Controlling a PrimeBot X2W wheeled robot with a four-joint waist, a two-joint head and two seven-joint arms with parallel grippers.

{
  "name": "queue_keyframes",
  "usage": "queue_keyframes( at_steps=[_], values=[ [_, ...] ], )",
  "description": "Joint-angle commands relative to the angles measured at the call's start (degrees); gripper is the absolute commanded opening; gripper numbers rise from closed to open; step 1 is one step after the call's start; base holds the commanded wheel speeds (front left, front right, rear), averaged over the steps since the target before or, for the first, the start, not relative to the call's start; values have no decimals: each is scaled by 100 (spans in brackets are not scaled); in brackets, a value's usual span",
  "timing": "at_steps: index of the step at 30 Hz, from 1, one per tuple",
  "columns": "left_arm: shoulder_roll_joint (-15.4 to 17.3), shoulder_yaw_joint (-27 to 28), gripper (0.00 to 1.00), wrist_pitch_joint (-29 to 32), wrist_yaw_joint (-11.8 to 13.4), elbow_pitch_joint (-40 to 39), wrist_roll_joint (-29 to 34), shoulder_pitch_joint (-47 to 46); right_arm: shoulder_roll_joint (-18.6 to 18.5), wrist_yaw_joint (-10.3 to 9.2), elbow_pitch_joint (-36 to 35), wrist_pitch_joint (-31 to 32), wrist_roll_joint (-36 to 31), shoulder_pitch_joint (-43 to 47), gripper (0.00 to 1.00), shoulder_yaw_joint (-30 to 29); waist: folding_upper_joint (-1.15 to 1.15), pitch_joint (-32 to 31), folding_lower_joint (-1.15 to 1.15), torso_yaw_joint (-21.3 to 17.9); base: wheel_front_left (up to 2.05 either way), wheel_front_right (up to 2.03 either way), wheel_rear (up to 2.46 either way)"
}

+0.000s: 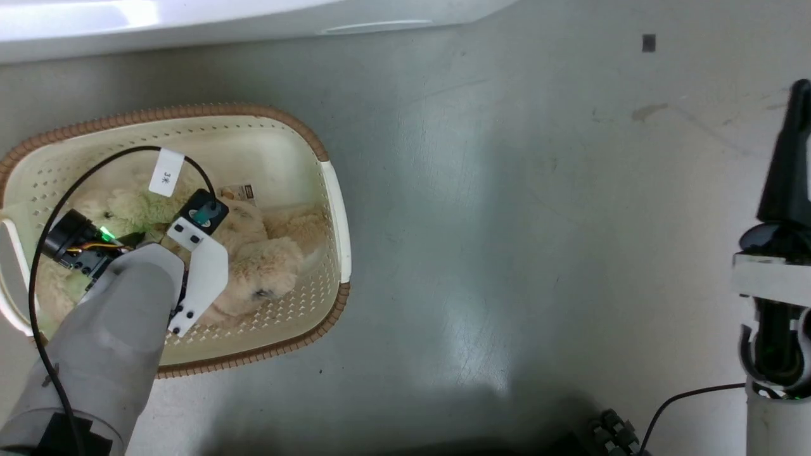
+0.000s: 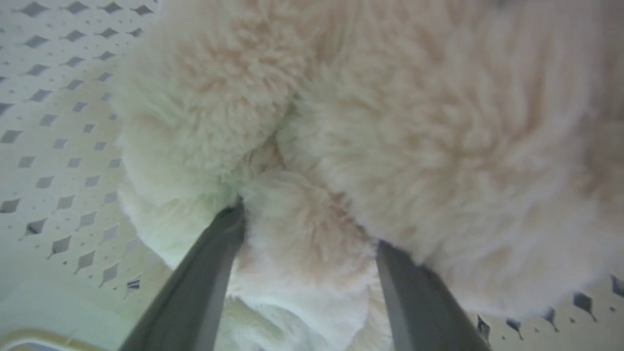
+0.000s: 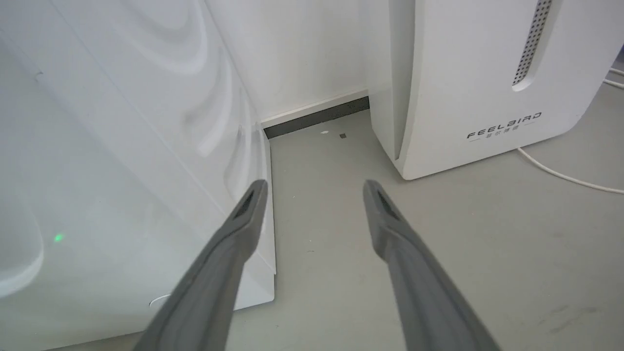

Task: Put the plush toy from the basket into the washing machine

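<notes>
Since the left gripper (image 2: 309,229) is down inside the basket (image 1: 272,118), what matters lies straight ahead of its fingers (image 2: 214,253). The plush toy (image 1: 266,266) is directly beneath them, its long axis running along the basket's length, left to right across the head view. A stubby lump of its cream fur sits between the two dark fingers, which stand wide apart with their tips sunk in the pile. I judge them spread around the toy, not yet clamped on it. This arm is plainly the nearer one. The right gripper (image 3: 314,187) hangs well apart, splayed and holding nothing, pointing at the floor between the washing machine (image 3: 122,146) and a white slanted appliance (image 3: 463,73) marked FEELBIRD — the smaller characters beneath are too fine to read. A white tag (image 1: 166,172) on the left wrist's black cable reads "3米". The paper label (image 1: 241,192) on the plush toy is illegible.
</notes>
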Motion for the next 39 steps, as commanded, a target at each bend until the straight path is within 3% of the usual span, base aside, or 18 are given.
queue_keyframes(
  at_steps=[1,2,8,18,39],
  values=[
    [1,-93,40,60,-35,212,-30,-123,-2,-4,-29,-78,99,-170,100,-69,0,52,-1,-5,0,0,0],
    [-6,-115,0,71,-46,271,-55,-161,-2,-4,-24,-90,110,-194,100,-92,0,69,-1,-7,0,0,0],
    [-29,-293,0,149,-106,609,-169,-335,-3,-4,-5,-159,186,-299,100,-208,0,88,-1,-34,0,0,0],
    [-54,-310,0,-284,-134,610,-489,-1,-3,-4,130,-159,103,-123,100,-206,0,-525,-1,13,0,0,0],
    [-841,-524,0,-1495,-140,609,-1577,926,-3,-4,588,-159,-275,845,100,-261,0,-2551,-1,603,0,0,0]
  ],
)
